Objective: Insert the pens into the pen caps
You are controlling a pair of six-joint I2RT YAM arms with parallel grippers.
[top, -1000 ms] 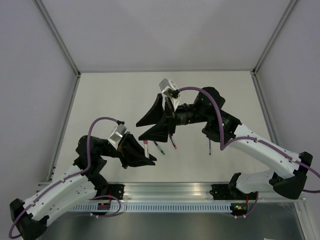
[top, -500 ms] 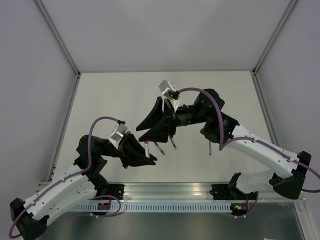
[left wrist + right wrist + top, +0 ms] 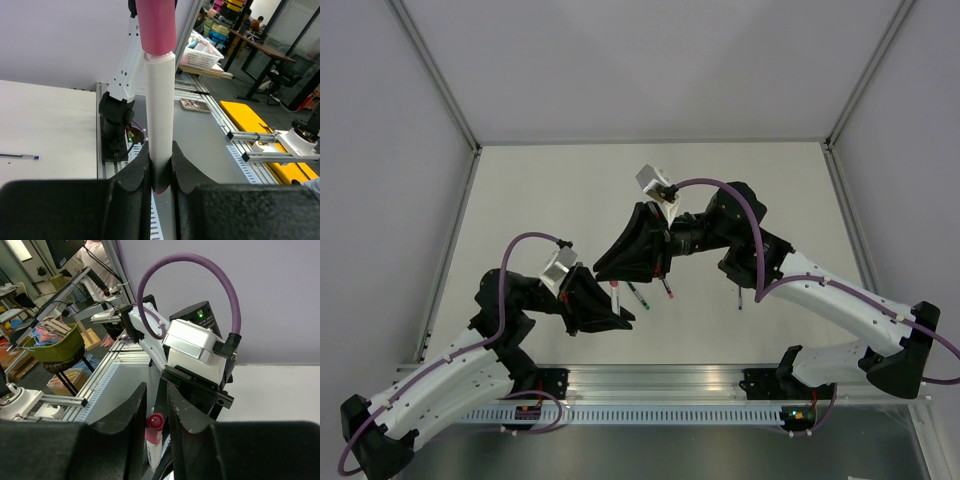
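Note:
My left gripper [image 3: 607,312] [image 3: 161,167] is shut on a whitish pen [image 3: 160,110] and holds it upright above the table. A red pen cap [image 3: 156,25] [image 3: 613,290] sits on the pen's top end. My right gripper [image 3: 603,268] [image 3: 156,392] hovers just above and behind that cap. Its jaws stand a narrow gap apart, and the red cap [image 3: 155,422] shows end-on in the gap, not pinched. Two more pens lie on the table, one green-ended [image 3: 638,297] and one red-ended [image 3: 666,286]. A dark thin pen [image 3: 740,297] [image 3: 20,156] lies to the right.
The white table [image 3: 550,190] has metal rails at its left, right and back edges. The aluminium base rail [image 3: 660,385] and both arm bases run along the near edge. Purple cables [image 3: 715,185] loop over the wrists.
My right gripper's jaws have narrowed from wide open to a small gap, and it has shifted slightly left toward the capped pen. My left gripper has barely moved.

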